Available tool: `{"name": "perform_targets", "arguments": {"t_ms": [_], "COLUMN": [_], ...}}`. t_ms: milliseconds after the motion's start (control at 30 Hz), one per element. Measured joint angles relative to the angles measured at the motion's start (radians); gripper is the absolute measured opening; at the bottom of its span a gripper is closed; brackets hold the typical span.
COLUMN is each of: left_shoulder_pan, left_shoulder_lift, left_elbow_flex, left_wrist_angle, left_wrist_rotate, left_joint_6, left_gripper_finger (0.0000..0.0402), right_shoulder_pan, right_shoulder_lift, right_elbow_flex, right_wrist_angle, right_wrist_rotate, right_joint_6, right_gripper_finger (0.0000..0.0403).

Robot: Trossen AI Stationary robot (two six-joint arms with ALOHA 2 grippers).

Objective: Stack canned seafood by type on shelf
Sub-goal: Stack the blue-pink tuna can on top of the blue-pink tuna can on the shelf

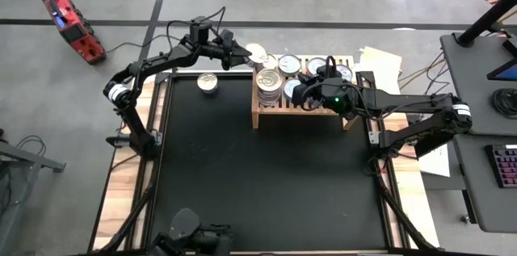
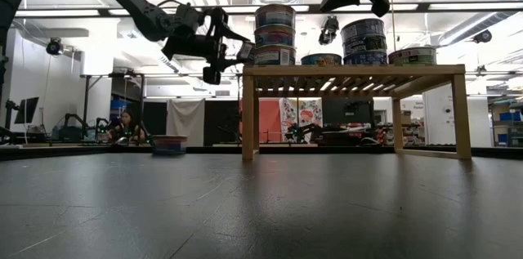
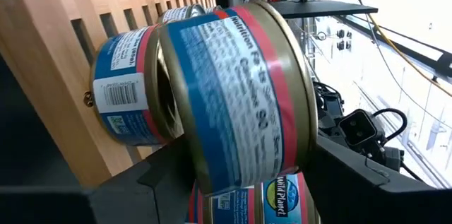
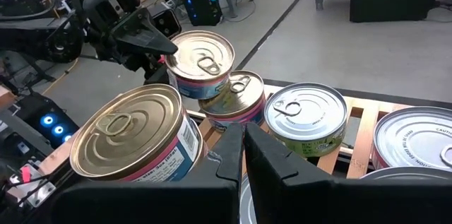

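The light-wood shelf (image 1: 260,111) stands at the far side of the black mat, with several tins of canned seafood on its slatted top. A stack of three (image 2: 274,34) is at its left end, another stack (image 2: 364,42) toward the right. My left gripper (image 1: 242,54) reaches level to the shelf's far left corner and is shut on a blue-and-red tin (image 3: 233,104). That tin hangs partly over another tin (image 4: 236,97) on the shelf. My right gripper (image 4: 244,150) hovers shut above the shelf's middle, holding nothing. One tin (image 1: 208,84) sits alone on the mat. My left gripper pinches the blue-and-red tin by its side wall (image 3: 212,174), one finger on each side. The fingers (image 4: 145,40) come in level from the table's left. The tin is slightly tilted with its pull-tab lid (image 4: 203,51) up; whether it rests on the tin beneath, I cannot tell.
The black mat (image 1: 266,183) has free room between the shelf and the near edge. Papers (image 1: 380,62) lie beyond the shelf's right end. A desk with a keyboard (image 1: 505,163) stands to the right. A person (image 2: 127,124) sits far off in the room.
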Motion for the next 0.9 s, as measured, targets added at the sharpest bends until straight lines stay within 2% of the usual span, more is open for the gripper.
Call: {"name": "perform_targets", "arguments": {"t_ms": [900], "left_shoulder_pan": [-0.007], "left_shoulder_lift": [0.019], "left_elbow_flex": [0.021], "left_wrist_angle": [-0.029], "left_wrist_rotate": [0.000], "left_joint_6": [0.058], "left_gripper_finger": [0.0224], "right_shoulder_pan": [0.000], "right_shoulder_lift": [0.000], "right_elbow_flex": [0.000], "right_wrist_angle": [0.000], "right_wrist_rotate": [0.000], "right_joint_6": [0.000], "right_gripper_finger": [0.0009]}}
